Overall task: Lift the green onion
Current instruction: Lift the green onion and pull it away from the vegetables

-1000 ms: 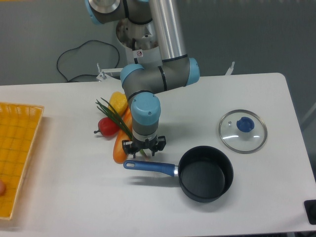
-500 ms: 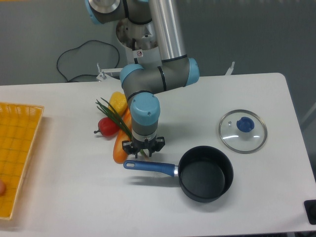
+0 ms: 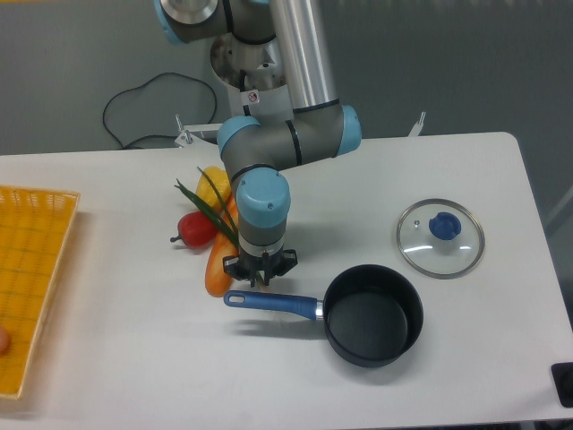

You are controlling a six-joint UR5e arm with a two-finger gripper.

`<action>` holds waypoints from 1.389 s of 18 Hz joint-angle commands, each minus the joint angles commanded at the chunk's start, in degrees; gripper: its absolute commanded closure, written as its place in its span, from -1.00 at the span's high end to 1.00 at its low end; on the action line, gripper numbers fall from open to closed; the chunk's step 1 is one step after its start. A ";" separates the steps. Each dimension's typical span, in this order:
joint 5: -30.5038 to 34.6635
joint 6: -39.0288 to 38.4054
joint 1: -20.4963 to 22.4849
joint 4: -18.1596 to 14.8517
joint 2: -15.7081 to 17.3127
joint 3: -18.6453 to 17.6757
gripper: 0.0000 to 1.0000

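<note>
The green onion [image 3: 211, 210] is a thin stalk running from splayed dark leaves at the upper left down under the wrist, lying across the orange carrot [image 3: 218, 262]. My gripper [image 3: 260, 274] points straight down over the stalk's lower end, just above the pan's blue handle [image 3: 273, 303]. Its fingers are drawn together on the stalk. The bulb tip is hidden beneath the gripper.
A yellow pepper [image 3: 213, 183] and a red vegetable [image 3: 194, 228] sit beside the carrot. A black saucepan [image 3: 372, 314] stands front right, and a glass lid [image 3: 440, 236] lies further right. A yellow basket [image 3: 32, 278] occupies the left edge.
The fingers have drawn inward around the stalk. The onion's leaves have swung and lifted slightly near the yellow pepper. The arm itself has barely moved.
</note>
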 joint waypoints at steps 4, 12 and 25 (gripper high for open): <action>-0.09 -0.09 -0.09 -0.17 0.44 -0.09 -0.58; -0.18 -3.77 -2.98 -0.61 2.63 -0.26 -0.57; 0.18 -10.98 -12.56 -0.79 6.59 -2.20 -0.57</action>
